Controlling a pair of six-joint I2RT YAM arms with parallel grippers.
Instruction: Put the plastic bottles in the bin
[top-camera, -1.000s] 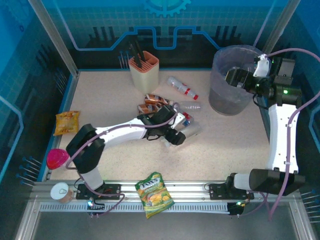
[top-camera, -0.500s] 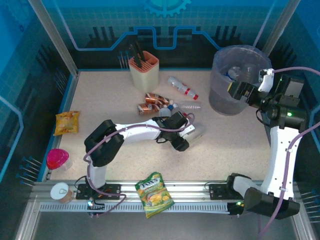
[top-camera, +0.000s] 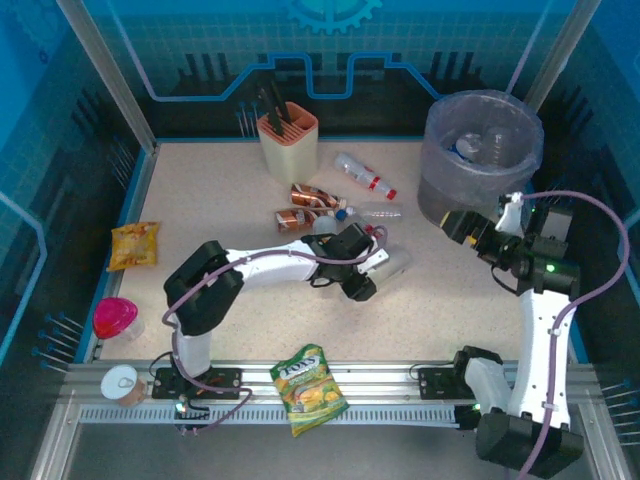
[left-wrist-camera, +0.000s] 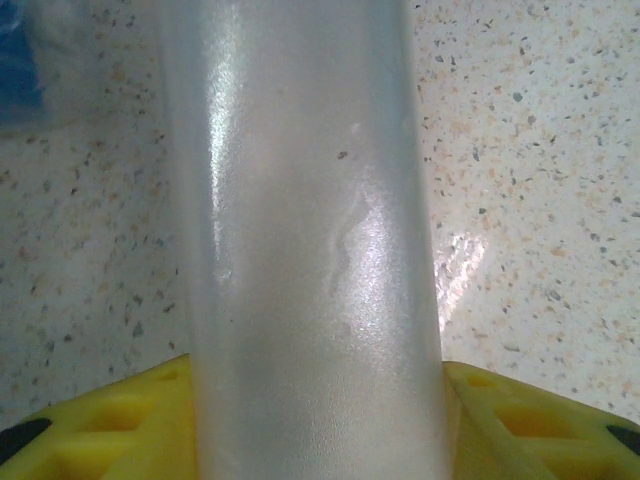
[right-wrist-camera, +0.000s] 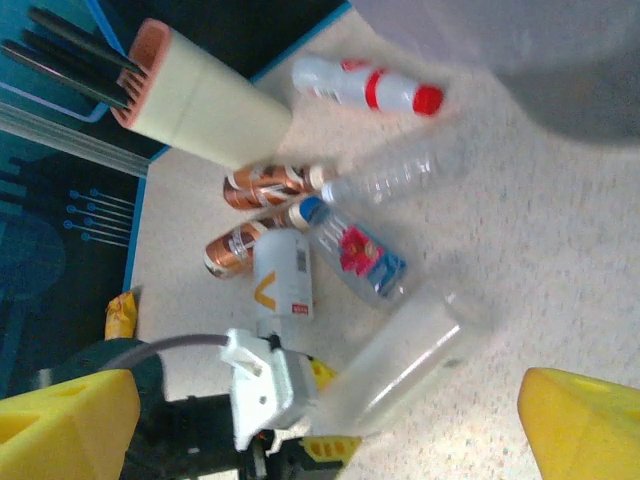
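My left gripper is shut on a frosted clear bottle that lies on the table; its yellow fingers press both sides of the bottle. Beside it lie a blue-and-red labelled bottle, a white bottle with an orange mark, two brown bottles, a clear bottle and a white bottle with a red label. The bin stands at the back right with bottles inside. My right gripper hangs open in front of the bin, holding nothing.
A peach utensil holder with black tools stands at the back. Snack bags lie at the left edge and on the front rail. A pink-lidded cup and a paper cup sit at the near left.
My left gripper reached the frosted bottle and closed on it. My right arm drew back from over the bin and came down in front of it, still open.
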